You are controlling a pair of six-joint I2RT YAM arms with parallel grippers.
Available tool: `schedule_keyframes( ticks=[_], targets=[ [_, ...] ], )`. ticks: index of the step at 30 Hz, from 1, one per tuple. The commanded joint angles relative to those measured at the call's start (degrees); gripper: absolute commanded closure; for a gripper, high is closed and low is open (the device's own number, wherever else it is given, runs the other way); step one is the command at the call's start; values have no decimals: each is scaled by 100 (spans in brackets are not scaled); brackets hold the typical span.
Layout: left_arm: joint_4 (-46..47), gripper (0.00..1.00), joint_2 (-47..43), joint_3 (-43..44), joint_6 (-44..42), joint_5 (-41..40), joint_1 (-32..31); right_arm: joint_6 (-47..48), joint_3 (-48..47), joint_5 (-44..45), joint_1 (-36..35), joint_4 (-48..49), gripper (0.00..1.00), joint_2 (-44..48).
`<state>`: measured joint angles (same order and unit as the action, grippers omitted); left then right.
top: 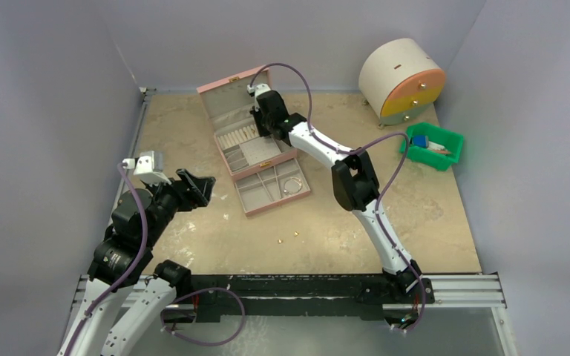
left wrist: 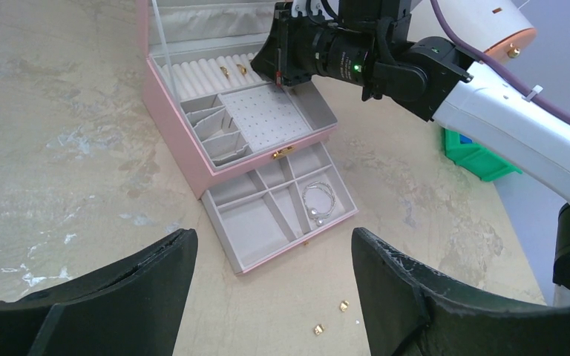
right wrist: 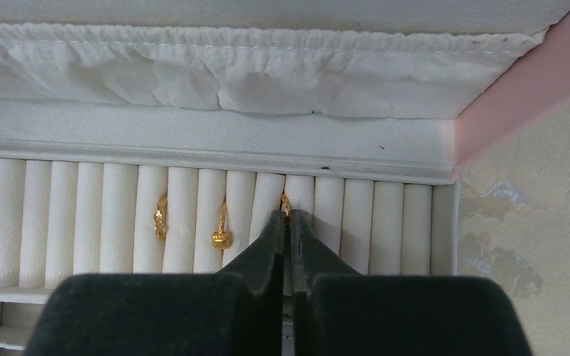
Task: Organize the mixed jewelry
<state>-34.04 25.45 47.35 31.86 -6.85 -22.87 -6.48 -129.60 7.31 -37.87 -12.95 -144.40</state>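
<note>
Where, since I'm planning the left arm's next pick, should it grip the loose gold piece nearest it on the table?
Probably pinch the whole gold piece across its body, coming straight down: it is tiny, lies low on the bare table, apart from the second piece and the drawer.

Light is soft and even, with faint shadows. The overhead view looks hazy; the wrist views blur along their bottom edge.

White links (top: 318, 144), black joints (top: 355, 185), purple cables (top: 291, 65); right tool (right wrist: 287, 215) black, fingers (right wrist: 267, 248) tapered.
</note>
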Motion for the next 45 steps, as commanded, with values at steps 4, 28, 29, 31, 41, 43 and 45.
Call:
schedule_keyframes(
  ticks=[4, 28, 29, 31, 41, 43, 45],
  targets=[
    [170, 25, 56, 54, -83, 8, 64, -169, 26, -196, 57, -140, 93, -332],
    [168, 25, 161, 64, -83, 54, 125, -343, 1922, -86, 43, 591, 67, 2491],
    [168, 25, 157, 64, -83, 58, 125, -367, 2129, -135, 43, 640, 67, 2663],
    [165, 25, 162, 63, -83, 66, 125, -437, 2563, -227, 41, 725, 68, 3020],
    [182, 25, 176, 44, -66, 118, 125, -865, 5275, -712, -44, 1269, 70, 5085],
    [196, 25, 211, 45, -61, 144, 125, -1022, 5831, -714, -111, 1481, 70, 5469],
    [196, 25, 259, 32, -53, 169, 125, -1159, 6367, -714, -203, 1616, 71, 5805]
  ],
)
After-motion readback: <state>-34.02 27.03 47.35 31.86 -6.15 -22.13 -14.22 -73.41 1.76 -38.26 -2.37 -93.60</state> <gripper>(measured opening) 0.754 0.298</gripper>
